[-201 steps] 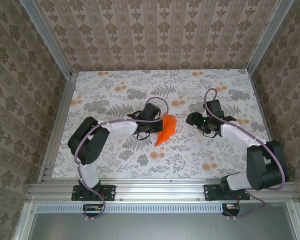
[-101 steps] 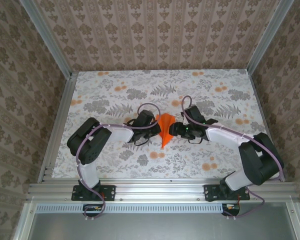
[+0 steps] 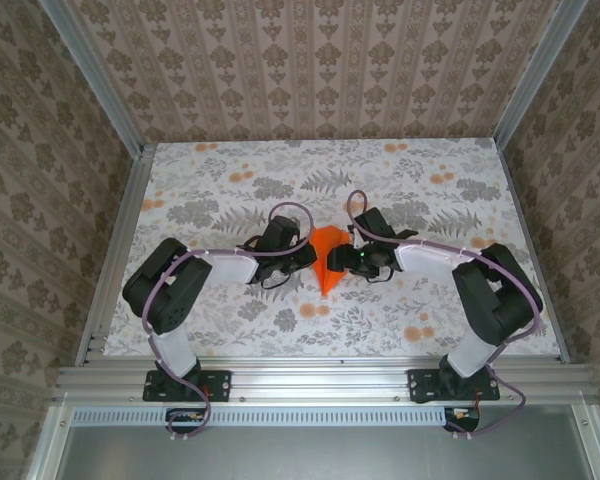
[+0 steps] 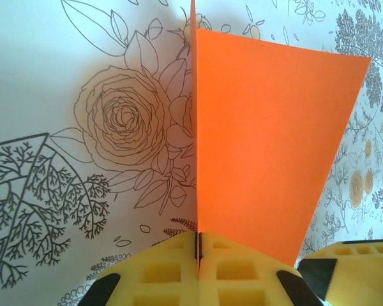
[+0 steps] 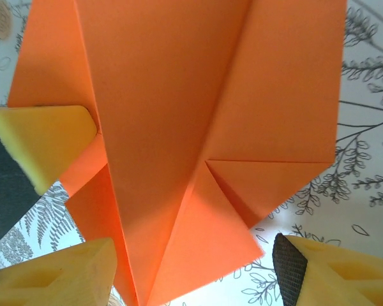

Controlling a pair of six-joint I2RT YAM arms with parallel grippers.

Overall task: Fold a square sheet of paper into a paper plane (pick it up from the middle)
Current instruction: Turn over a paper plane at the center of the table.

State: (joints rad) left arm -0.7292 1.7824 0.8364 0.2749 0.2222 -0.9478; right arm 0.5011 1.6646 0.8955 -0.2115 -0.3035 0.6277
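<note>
Orange paper plane [image 3: 329, 265] sits at mid-table, between both grippers. Left gripper [image 4: 198, 252] is clenched on the centre fold, its yellow pads pressed together with the paper's edge between them. One wing fans out to the right. Right gripper [image 5: 195, 274] is released, with its fingers spread wide either side of the folded layers; contact unclear. Plane's far end is cut off in the right wrist view. Cannot tell whether it rests on the table [image 3: 210, 180]. Floral tabletop is open all round, frame rails [image 3: 115, 250] well apart.

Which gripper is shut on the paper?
The left gripper: its jaws pinch the paper at its fold. The right gripper stands open, one finger either side of it.
</note>
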